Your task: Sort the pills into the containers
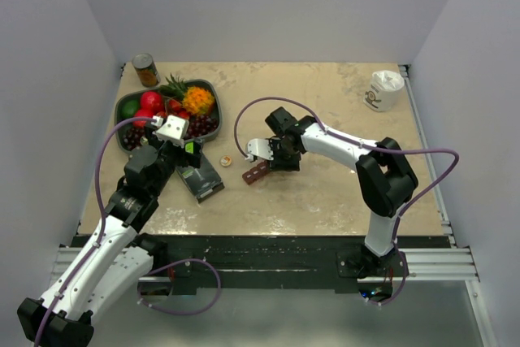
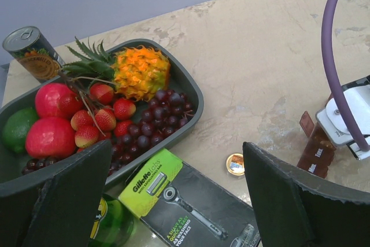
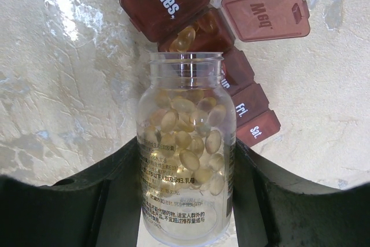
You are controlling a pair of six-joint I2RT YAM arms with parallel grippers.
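Note:
My right gripper (image 3: 186, 195) is shut on a clear pill bottle (image 3: 185, 160), tipped mouth-down over the dark red pill organiser (image 3: 173, 4). Yellowish pills (image 3: 191, 137) crowd toward the bottle's open mouth. The Wed. lid (image 3: 266, 11) stands open and a few pills (image 3: 188, 36) lie in that compartment. In the top view the right gripper (image 1: 272, 154) hangs over the organiser (image 1: 257, 173) at mid-table. My left gripper (image 2: 173, 201) is open and empty over a razor box (image 2: 191, 206). The bottle's gold cap (image 2: 235, 164) lies on the table.
A dark fruit bowl (image 1: 123, 107) with fruit sits at the back left, a brown tin can (image 1: 145, 70) behind it. A white cup (image 1: 383, 90) stands back right. A green bottle (image 2: 110, 224) lies by the razor box (image 1: 200, 176).

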